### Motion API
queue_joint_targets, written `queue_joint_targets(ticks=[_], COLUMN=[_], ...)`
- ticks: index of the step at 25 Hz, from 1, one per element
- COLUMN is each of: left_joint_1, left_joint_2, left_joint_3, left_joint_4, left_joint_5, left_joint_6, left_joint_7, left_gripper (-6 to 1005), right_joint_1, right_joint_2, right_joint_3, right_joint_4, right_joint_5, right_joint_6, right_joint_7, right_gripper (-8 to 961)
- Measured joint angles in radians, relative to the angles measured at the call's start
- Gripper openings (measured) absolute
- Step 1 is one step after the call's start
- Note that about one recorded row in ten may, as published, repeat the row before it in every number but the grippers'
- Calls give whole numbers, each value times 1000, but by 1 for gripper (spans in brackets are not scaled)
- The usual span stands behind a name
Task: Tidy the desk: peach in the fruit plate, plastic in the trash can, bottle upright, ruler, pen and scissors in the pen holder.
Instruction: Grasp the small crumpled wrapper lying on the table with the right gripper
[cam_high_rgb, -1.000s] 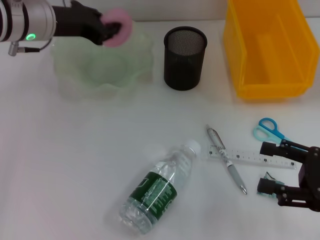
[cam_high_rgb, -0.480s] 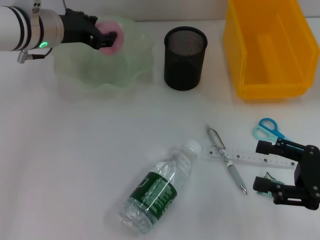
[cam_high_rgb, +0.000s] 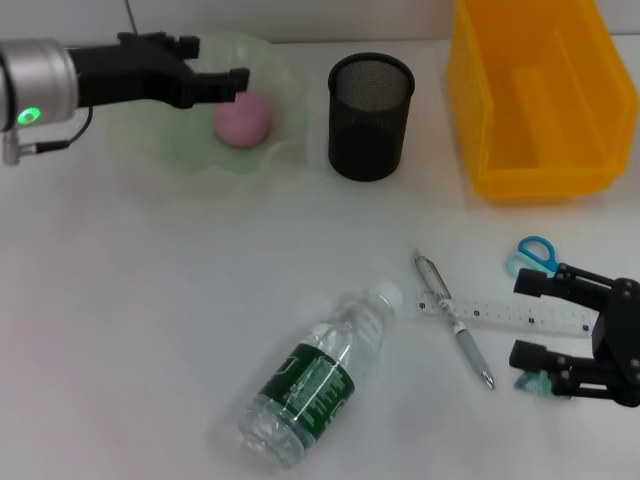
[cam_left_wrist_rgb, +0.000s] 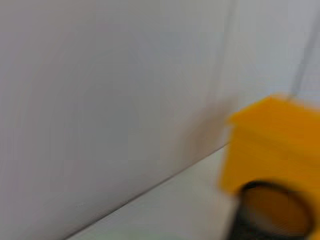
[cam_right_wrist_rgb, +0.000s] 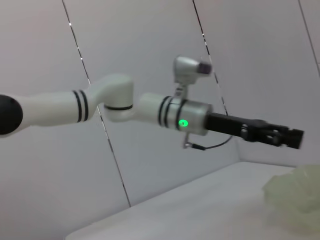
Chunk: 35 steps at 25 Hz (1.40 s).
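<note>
Peach delivered; the rest of the table waits.

Nearest, the right pincer (cam_high_rgb: 556, 323) hangs well above the table with jaws spread and empty, seen against the far end of the ruler (cam_high_rgb: 505, 317), with the scissors (cam_high_rgb: 530, 254) just beyond it and a small teal scrap (cam_high_rgb: 530, 381) under its lower finger; that stance suits a pick among these flat items. The pen (cam_high_rgb: 453, 320) lies across the ruler, and the bottle (cam_high_rgb: 315, 373) rests on its side, not yet upright. Farther back stand the mesh pen holder (cam_high_rgb: 370, 116) and the yellow trash can (cam_high_rgb: 535, 95). The peach (cam_high_rgb: 243, 119) sits in the fruit plate (cam_high_rgb: 180, 165); the left pincer (cam_high_rgb: 215, 83) hovers above, open and empty.
</note>
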Motion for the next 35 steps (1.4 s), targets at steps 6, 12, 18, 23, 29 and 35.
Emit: queue_joint_targets(ticks=[6,12,18,23,29,35], left_joint_1=[108,171,213,214,199,189], left_joint_2=[48,59,49,49,50,52], left_joint_3=[-98,-92,-90,-91,-95,-93], left_joint_4=[-127,-296,-339,-341,-341,-342], left_joint_5=[-185,-168,-168,-169,-169,-170], left_joint_6=[485,596,601,599,589,568], left_joint_7=[222,418,477,478,468,466], left_gripper=[849,849,849,849,850,850], right_joint_1=[28,139,230,252,246,200], right_joint_2=[-28,-117,-132,-100,20,28], right_joint_3=[45,43,-148,-375,-508,-734], right_joint_4=[-27,-263,-719,-908,-1026,-1030], right_joint_5=[35,14,-190,-343,-622,-621], right_joint_6=[-12,-88,-111,-154,-147,-61], right_joint_7=[129,527,907,1082,1154,1278], right_gripper=[839,839,839,838,839,839])
